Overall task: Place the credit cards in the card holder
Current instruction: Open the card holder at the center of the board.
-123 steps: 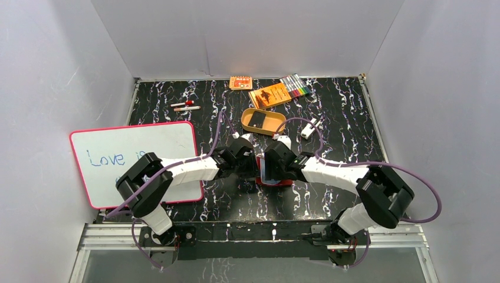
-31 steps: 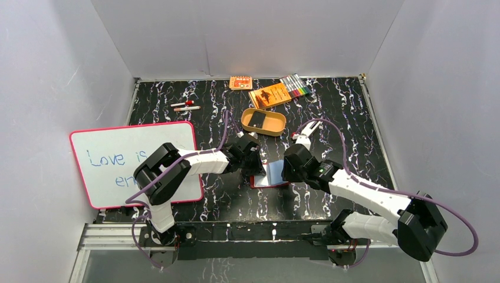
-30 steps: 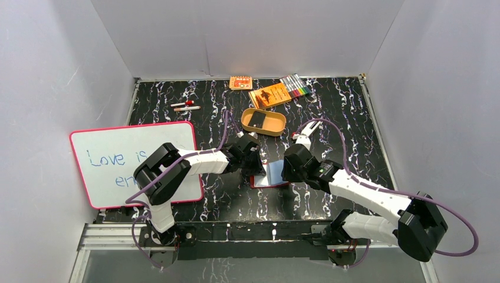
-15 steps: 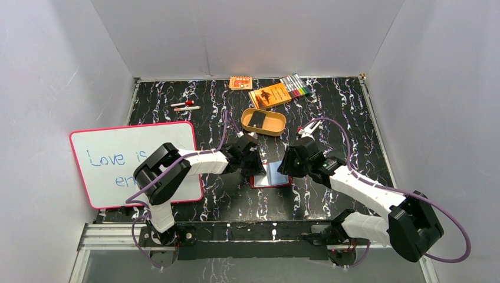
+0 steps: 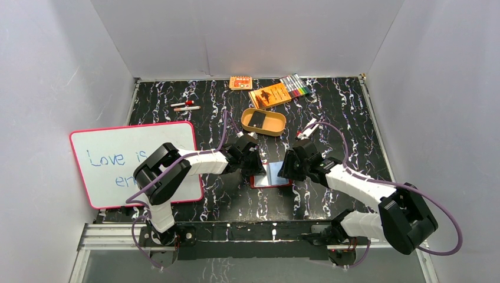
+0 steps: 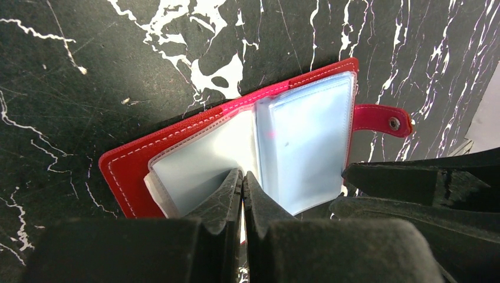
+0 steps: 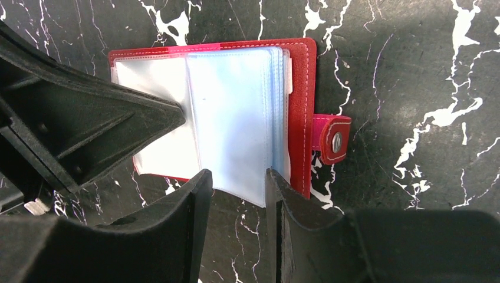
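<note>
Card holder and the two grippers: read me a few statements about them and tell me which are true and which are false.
1. The card holder lies open on the table. True.
2. The left gripper has its jaws spread wide. False: they are shut, with the tips on the clear sleeves.
3. A dark card lies in the tan tray. True.
4. The right gripper grips a card. False: its jaws are open and empty, at the holder's edge.
</note>
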Action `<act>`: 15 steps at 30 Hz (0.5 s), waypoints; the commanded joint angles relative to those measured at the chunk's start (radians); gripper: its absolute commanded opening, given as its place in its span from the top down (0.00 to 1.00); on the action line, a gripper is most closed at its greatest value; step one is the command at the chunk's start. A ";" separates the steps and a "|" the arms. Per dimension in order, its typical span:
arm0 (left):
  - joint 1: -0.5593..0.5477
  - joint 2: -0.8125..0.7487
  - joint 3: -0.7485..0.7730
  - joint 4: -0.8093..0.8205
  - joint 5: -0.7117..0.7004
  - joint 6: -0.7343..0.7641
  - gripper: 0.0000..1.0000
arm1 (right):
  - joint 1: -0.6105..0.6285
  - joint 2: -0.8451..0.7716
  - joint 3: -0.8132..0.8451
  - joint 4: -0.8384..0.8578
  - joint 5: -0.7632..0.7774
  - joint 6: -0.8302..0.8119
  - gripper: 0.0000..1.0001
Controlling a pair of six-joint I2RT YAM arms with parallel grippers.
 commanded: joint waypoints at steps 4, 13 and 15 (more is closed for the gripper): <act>0.005 0.016 -0.032 -0.076 -0.037 0.012 1.00 | -0.009 0.031 -0.022 0.078 -0.049 0.001 0.53; 0.005 0.019 -0.033 -0.069 -0.033 0.008 1.00 | -0.009 0.076 -0.032 0.131 -0.103 0.010 0.53; 0.005 0.020 -0.033 -0.069 -0.031 0.008 1.00 | -0.009 0.087 -0.035 0.150 -0.123 0.011 0.53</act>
